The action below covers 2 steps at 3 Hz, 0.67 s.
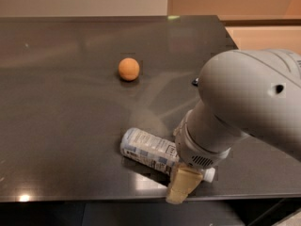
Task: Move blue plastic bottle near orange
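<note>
The blue plastic bottle (148,149) lies on its side near the front edge of the dark table (61,126), with its white cap (209,174) pointing right. The orange (128,69) sits farther back and to the left, well apart from the bottle. My gripper (181,186) hangs from the big grey arm (244,107) and is down at the bottle's cap end, over its neck. The arm hides that part of the bottle.
The table's front edge (94,199) runs just below the bottle. The right edge lies behind the arm. Only a dark sliver of a small packet (194,82) shows by the arm's left side. A beige wall stands at the back.
</note>
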Available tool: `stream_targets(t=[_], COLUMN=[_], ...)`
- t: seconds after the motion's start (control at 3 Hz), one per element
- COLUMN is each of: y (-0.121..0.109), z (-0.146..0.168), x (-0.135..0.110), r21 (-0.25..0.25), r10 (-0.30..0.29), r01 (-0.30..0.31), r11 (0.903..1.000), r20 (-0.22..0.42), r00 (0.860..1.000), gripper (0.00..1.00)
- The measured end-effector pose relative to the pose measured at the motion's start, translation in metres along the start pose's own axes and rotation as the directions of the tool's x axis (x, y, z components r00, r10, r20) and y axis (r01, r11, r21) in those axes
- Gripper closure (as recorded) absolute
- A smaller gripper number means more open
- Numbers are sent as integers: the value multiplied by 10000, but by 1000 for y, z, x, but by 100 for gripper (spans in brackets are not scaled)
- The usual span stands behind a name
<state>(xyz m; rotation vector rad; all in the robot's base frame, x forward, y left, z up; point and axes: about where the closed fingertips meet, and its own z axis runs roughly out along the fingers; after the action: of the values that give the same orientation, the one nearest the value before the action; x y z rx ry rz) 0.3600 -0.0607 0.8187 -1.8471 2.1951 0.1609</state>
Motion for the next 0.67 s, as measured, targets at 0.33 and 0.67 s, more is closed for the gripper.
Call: stream_targets(t=[0.33,0.67], y=[-7,-18], z=[-3,-17], x=[0,-2], r21=[-152,-160], r10=[192,341], r01=[-191,-336], r11=[9997,9993], r20=[99,319], r00=[9998,9989], gripper=[41,64])
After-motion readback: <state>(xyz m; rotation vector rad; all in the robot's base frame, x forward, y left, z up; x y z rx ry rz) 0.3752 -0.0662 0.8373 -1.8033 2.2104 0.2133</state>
